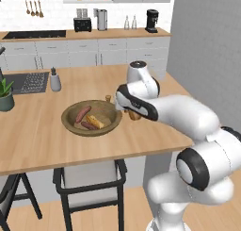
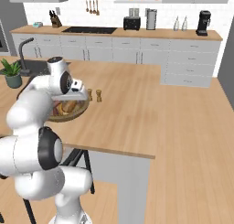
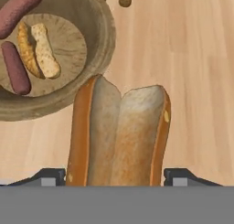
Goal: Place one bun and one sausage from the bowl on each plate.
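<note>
Here, hand (image 3: 117, 177) clamped on split bun (image 3: 118, 136), just outside bowl (image 3: 98, 49) rim, bare counter (image 3: 192, 58) alongside.

We see a white tiled wall (image 2: 105, 17) behind pale cabinets (image 2: 119, 51), a wooden island counter (image 2: 151, 113), wood floor (image 2: 196, 182), and a black chair (image 1: 89, 187).

A wooden island counter (image 1: 37, 145) holds a potted plant (image 1: 5, 94) beside a sink (image 1: 29, 81). Two small shakers (image 2: 94, 95) stand together on it. Along the back counter sit a black toaster (image 1: 82, 24), a steel kettle (image 1: 101, 19) and a coffee machine (image 1: 151, 20). A dark chair (image 1: 89, 180) stands below.
</note>
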Available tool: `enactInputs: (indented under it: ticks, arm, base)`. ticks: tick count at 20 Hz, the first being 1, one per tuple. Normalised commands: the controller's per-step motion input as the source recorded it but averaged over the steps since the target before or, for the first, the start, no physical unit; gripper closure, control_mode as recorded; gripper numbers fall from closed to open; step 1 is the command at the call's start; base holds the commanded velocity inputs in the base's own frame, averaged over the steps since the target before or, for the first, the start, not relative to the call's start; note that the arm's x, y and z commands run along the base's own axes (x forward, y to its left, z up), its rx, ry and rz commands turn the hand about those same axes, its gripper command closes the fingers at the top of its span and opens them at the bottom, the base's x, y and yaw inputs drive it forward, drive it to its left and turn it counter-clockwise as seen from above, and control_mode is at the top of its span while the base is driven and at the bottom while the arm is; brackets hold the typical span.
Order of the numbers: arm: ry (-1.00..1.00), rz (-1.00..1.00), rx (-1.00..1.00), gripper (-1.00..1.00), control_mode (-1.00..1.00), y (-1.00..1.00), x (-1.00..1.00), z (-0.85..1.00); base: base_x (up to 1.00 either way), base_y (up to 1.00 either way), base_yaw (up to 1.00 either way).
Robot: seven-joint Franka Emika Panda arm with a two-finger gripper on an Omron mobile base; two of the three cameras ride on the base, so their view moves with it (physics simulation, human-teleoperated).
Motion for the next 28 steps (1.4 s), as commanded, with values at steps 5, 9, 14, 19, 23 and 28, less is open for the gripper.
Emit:
enactInputs:
  ticks: [5, 9, 14, 19, 23, 28]
  arm:
    - [-0.02, -0.19, 0.04, 1.0, -1.0, -0.63, -1.0, 0.75]
    - [0.0, -0.17, 0.0, 1.0, -1.0, -0.49, -0.95, 0.45]
    - [0.0, -0.03, 0.0, 1.0, 1.0, -0.04, -0.2, 0.03]
    - [0.0, 0.0, 0.0, 1.0, 1.0, 0.0, 0.0, 0.0]
    - [0.0, 0.0, 0.0, 1.0, 1.0, 0.0, 0.0, 0.0]
    - [0.0, 0.0, 0.0, 1.0, 1.0, 0.0, 0.0, 0.0]
  base:
    - [0.0, 0.0, 0.0]
    - [0.0, 0.0, 0.0]
    - [-0.8, 0.25, -0.08]
    - [-0.46, 1.0, -0.03]
    - [0.0, 1.0, -0.01]
    - [0.09, 1.0, -0.01]
